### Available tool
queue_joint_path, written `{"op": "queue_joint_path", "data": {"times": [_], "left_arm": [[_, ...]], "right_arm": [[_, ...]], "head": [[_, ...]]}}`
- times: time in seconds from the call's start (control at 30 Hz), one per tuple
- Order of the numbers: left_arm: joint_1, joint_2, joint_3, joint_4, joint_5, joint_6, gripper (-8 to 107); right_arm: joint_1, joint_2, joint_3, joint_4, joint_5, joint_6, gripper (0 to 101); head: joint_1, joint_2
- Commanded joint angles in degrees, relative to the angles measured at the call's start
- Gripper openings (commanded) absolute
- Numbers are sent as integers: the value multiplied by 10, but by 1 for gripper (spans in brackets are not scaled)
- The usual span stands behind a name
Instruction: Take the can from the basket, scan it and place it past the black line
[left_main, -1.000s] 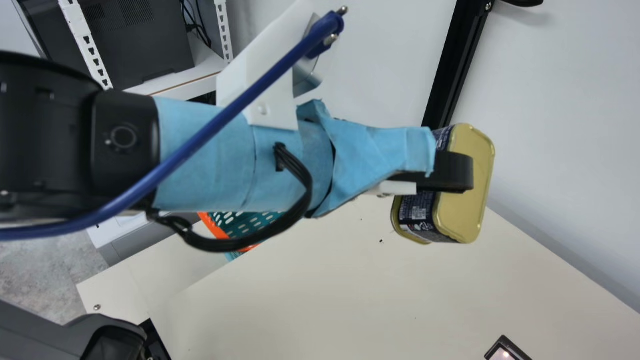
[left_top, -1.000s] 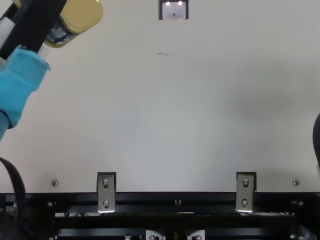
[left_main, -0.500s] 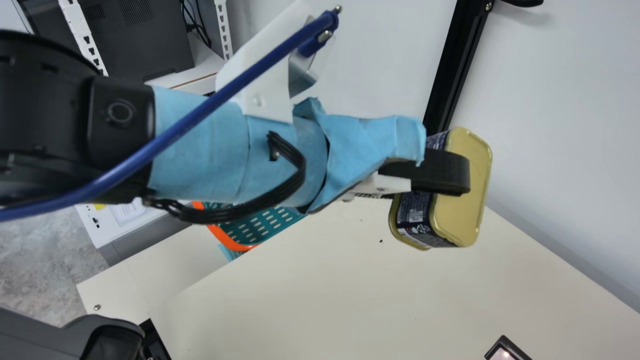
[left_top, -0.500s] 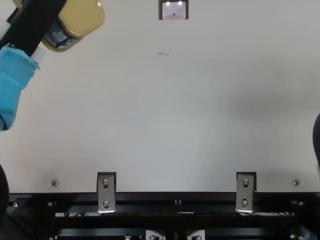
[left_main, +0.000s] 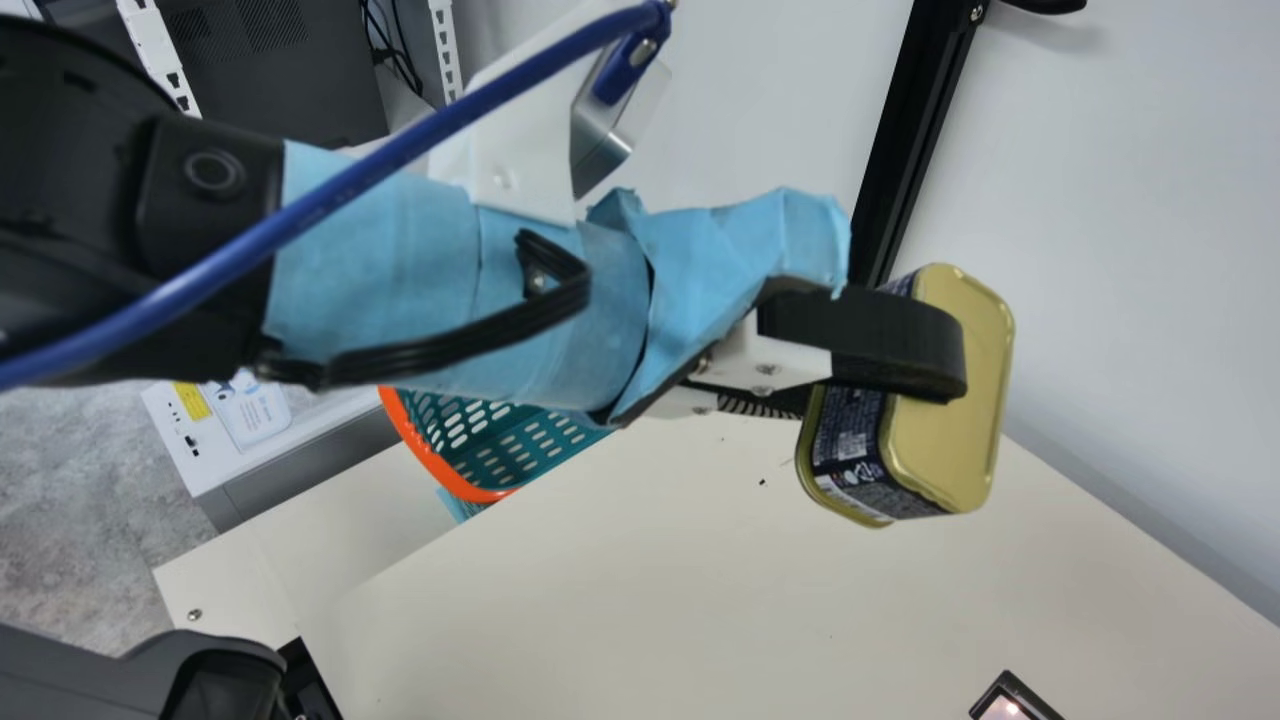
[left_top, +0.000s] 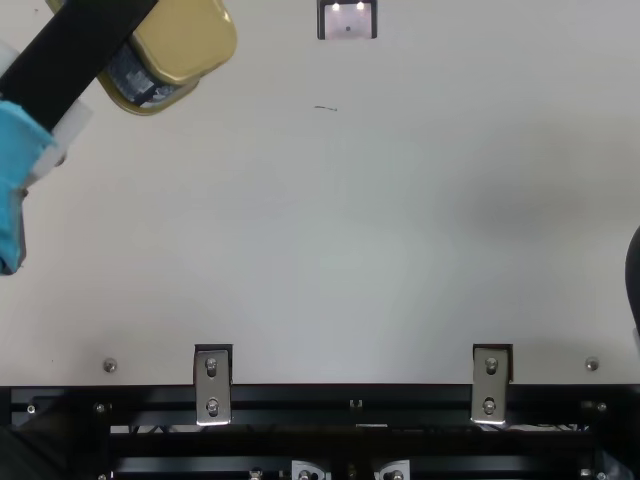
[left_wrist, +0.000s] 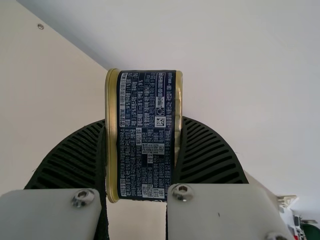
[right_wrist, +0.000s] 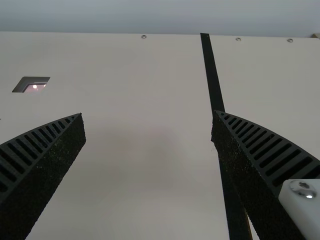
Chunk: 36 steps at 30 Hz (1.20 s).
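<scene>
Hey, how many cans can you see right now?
1. The can is in the left end effector, held above the table. The left arm covers part of the basket, so more may be hidden inside.

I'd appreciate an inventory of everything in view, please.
can: one, gold and dark blue, above table
basket: one, teal and orange, by table edge
scanner: one, black and pinkish, on table
black line: one, black, on table
table: one, cream, below grippers
brackets: two, silver, at table edge
machine: one, white-grey, beside table
appliance: one, dark grey, background
wall: one, white, behind table
post: one, black, by wall
left gripper: one, black, shut on can
right gripper: one, black, open over table
</scene>
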Motion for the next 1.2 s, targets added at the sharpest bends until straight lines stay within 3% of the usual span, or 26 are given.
{"op": "queue_joint_path", "data": {"times": [0.0,0.53,1.17], "left_arm": [[3,0,-2,-18,-1,3,10],[47,-16,6,-141,-19,45,10],[103,-26,17,-210,-16,101,10]], "right_arm": [[0,0,0,0,0,0,101],[0,0,0,0,0,0,101],[0,0,0,0,0,0,101]], "head": [[-18,21],[-18,10],[-18,-191]]}}
